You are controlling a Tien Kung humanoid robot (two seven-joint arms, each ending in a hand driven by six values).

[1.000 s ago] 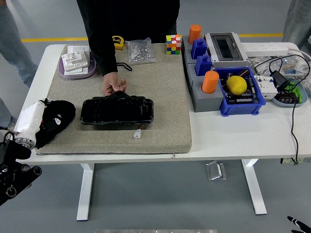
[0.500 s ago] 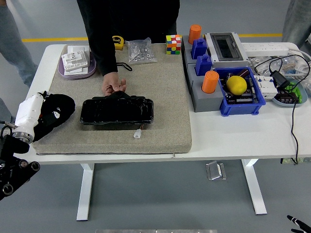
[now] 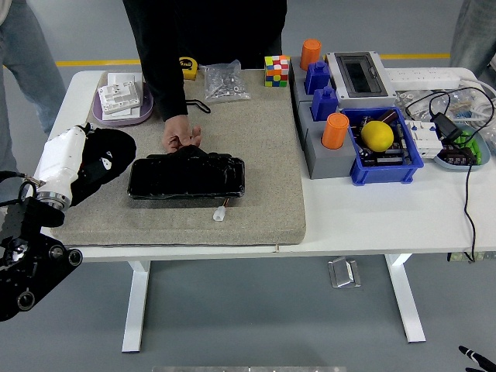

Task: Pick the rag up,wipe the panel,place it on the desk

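Observation:
The glossy black panel lies flat on the beige mat, left of centre. A person's hand rests at the panel's far edge, on a dark bunched piece; I cannot tell whether that piece is the rag. My left hand, a white gripper, hovers over the mat's left part, just left of the panel and apart from it. All I can make out at its end is one dark mass, so its grip, and whether it holds anything, is unclear. Only a black tip of my right hand shows, in the bottom right corner.
A purple dish with white boxes stands behind my left hand. Further back lie a bag of screws, a tape measure and a colour cube. To the right are grey and blue bins with orange cups, a yellow ball and cables.
My left hand has moved away from the table's near-left edge, further over the mat and closer to the panel's left end. The person's hand and the panel have stayed put.

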